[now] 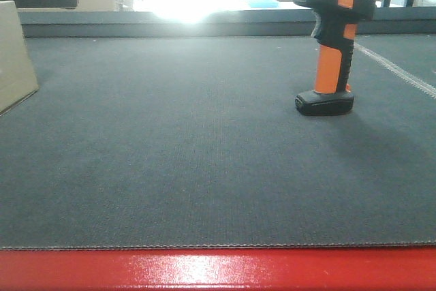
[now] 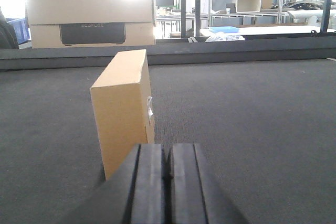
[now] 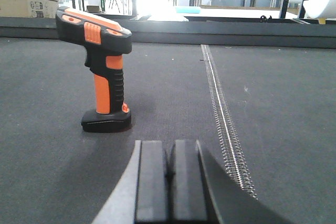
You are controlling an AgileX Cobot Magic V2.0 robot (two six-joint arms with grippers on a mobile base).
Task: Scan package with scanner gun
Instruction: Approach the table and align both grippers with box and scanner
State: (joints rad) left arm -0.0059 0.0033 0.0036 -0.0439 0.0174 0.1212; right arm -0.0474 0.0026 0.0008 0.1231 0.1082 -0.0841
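My left pincer (image 2: 168,178), right pincer (image 3: 169,176): closed, empty.
Package (image 2: 123,114) upright at left's 11 o'clock; scanner gun (image 3: 102,72) standing at right's 10.

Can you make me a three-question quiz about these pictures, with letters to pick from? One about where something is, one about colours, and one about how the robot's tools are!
1. Where does the scanner stand?
A. on a shelf
B. on the mat
C. on a chair

2. What colours is the scanner?
A. orange and black
B. blue and white
C. all green

3. How are the left tool and the right tool?
A. both open
B. one holds the scanner
C. both shut and empty

Answers:
1. B, its flat foot sits on the dark mat.
2. A, it has an orange shaft with a black head and foot.
3. C, each wrist view shows the pads pressed together with nothing between them.
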